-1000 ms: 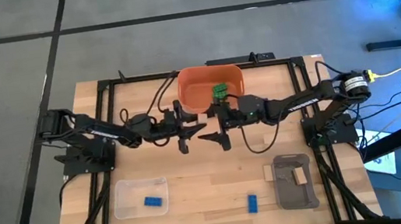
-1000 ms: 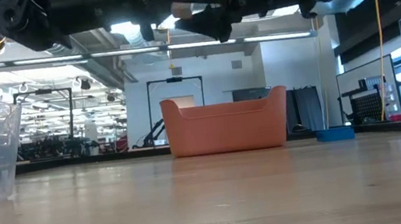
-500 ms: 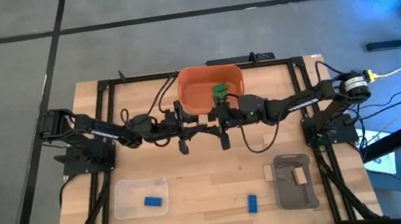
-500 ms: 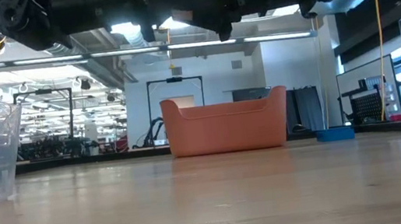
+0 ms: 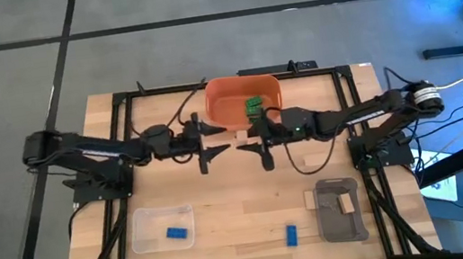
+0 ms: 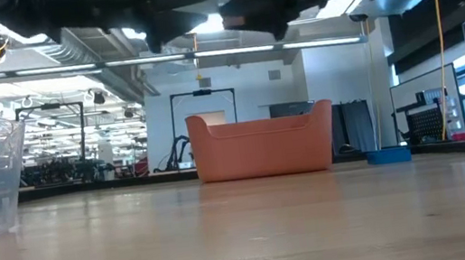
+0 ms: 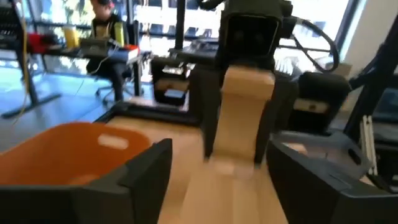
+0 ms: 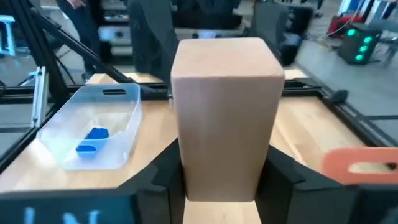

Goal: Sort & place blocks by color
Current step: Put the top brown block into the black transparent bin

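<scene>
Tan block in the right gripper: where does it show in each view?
High view: tan block mid-table, just in front of the orange bin, at the right gripper.
Low view: small pale patch near the top, among the dark arms.
Left wrist view: centre, upright, clamped from both sides.
Right wrist view: centre, filling the gap between the fingers.
Shared landmark: orange bin.
</scene>
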Robot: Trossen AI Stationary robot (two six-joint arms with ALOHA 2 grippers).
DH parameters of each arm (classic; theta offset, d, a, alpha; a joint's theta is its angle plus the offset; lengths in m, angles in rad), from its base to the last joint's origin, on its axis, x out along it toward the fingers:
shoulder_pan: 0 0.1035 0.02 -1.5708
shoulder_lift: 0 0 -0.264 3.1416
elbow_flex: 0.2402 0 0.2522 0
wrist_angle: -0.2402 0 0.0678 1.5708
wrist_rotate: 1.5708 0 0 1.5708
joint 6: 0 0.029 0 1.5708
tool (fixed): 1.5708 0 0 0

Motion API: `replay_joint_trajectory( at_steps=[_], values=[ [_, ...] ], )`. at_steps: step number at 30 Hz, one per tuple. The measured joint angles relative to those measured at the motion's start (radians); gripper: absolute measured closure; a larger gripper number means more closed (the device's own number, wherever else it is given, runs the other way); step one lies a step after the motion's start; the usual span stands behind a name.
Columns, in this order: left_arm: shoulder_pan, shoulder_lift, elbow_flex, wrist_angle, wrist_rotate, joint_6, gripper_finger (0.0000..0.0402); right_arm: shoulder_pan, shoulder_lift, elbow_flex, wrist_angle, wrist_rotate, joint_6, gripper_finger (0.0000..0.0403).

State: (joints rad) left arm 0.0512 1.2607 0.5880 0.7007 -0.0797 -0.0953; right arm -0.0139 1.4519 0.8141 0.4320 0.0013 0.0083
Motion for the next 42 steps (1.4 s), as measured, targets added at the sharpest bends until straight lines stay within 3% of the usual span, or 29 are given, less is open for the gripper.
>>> replay_joint_trajectory(
  at_steps=[2,6,11,15,20,42],
  values=[
    [0.01,-0.059,-0.009,-0.089,0.0,-0.001,0.0142,0.0,-0.046,-0.039,0.025,0.022,-0.009,0.0271],
    [0.015,-0.14,-0.083,-0.084,-0.018,0.0,0.0138,0.0,-0.158,-0.127,0.029,0.094,-0.004,0.0271],
    [0.02,-0.193,-0.211,0.101,-0.065,-0.001,0.0137,0.0,-0.298,-0.212,0.079,0.103,0.01,0.0271],
    [0.047,-0.198,-0.269,0.197,-0.036,-0.008,0.0136,0.001,-0.359,-0.251,0.083,0.102,0.013,0.0271],
    [0.069,-0.198,-0.27,0.2,0.064,-0.008,0.0136,0.001,-0.369,-0.26,0.09,0.102,0.01,0.0271],
    [0.076,-0.194,-0.27,0.198,0.033,0.001,0.014,0.0,-0.368,-0.259,0.077,0.101,0.009,0.0271]
  ],
)
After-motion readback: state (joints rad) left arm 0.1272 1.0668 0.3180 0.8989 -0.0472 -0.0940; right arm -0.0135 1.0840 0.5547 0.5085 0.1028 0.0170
